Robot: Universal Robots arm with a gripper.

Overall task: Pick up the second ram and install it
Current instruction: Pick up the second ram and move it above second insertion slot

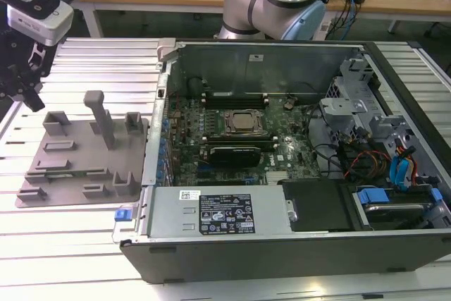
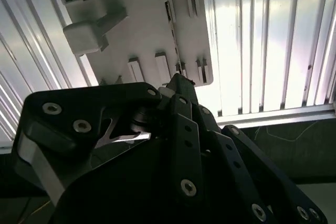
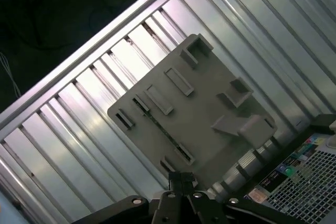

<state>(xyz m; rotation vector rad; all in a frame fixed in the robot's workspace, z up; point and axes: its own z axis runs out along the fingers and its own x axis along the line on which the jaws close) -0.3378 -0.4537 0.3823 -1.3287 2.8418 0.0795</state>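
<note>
The second ram (image 3: 157,127) stands on edge in a long slot of the grey plastic tray (image 3: 210,114), and shows as a thin dark-green line. The second wrist view gives the ram (image 2: 175,40) the same way, crossing the tray (image 2: 142,19). My gripper (image 1: 27,82) hangs high over the table at the exterior view's far left, above and beyond the tray (image 1: 77,153). Its black fingertips (image 3: 181,178) meet with nothing between them, well apart from the ram. In the second wrist view the gripper (image 2: 181,82) reads edge-on.
An open computer case (image 1: 282,230) lies to the exterior view's right of the tray, with the motherboard, the silver processor (image 1: 243,123) and long memory slots (image 1: 232,95) beside it. The tray has an upright post (image 1: 102,114). Ribbed aluminium table (image 1: 70,244) surrounds both.
</note>
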